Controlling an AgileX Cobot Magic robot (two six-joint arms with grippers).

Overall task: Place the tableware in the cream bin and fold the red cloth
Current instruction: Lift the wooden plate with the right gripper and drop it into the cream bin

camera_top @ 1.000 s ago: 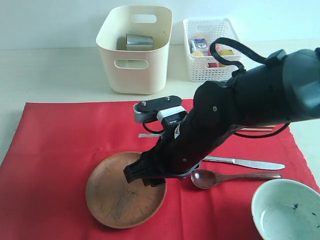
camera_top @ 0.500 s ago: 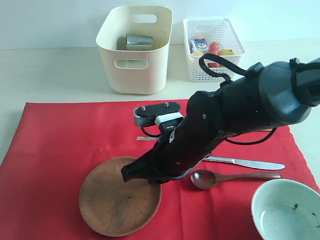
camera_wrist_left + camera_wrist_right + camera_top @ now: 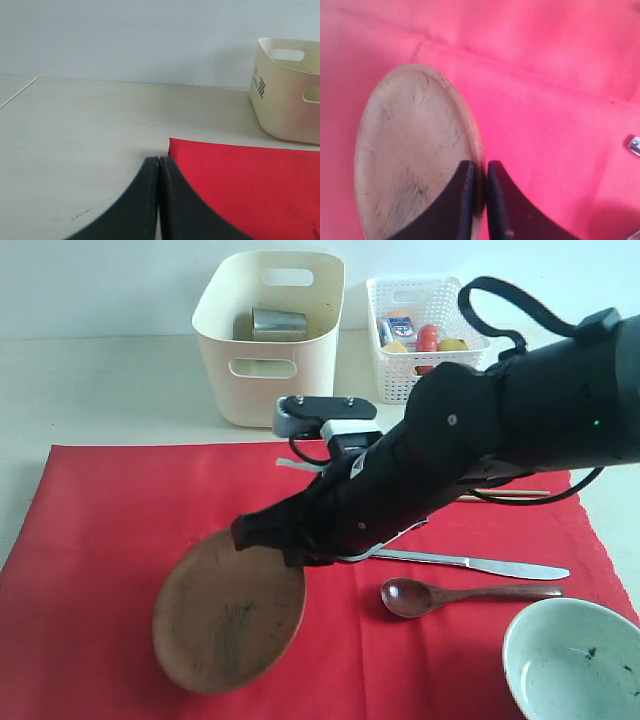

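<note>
A: Right side, quick?
B: My right gripper [image 3: 268, 537] [image 3: 479, 175] is clamped on the rim of the round brown wooden plate [image 3: 225, 620] [image 3: 410, 150]. The plate is tilted over the red cloth [image 3: 100, 520] [image 3: 545, 75], gripped edge at its 1 o'clock.
A: Free room?
B: Bare cloth from 8 to 11 o'clock of the plate, out to the cloth's left edge. The cream bin [image 3: 300, 390] is at 12, past the far edge, with the steel cup [image 3: 278, 323] inside.
A: Obstacles?
B: The metal table knife [image 3: 480, 565] and dark wooden spoon [image 3: 450, 593] are at 3, apart from the plate. The pale green-white bowl [image 3: 560, 655] is at 4. The chopsticks [image 3: 510, 497] are partly behind my arm. The white lattice basket [image 3: 400, 380] is just beside the bin.
A: Left?
B: My left gripper [image 3: 158, 162] is pressed closed and empty, with the bare table [image 3: 75, 125] and a cloth corner ahead.
</note>
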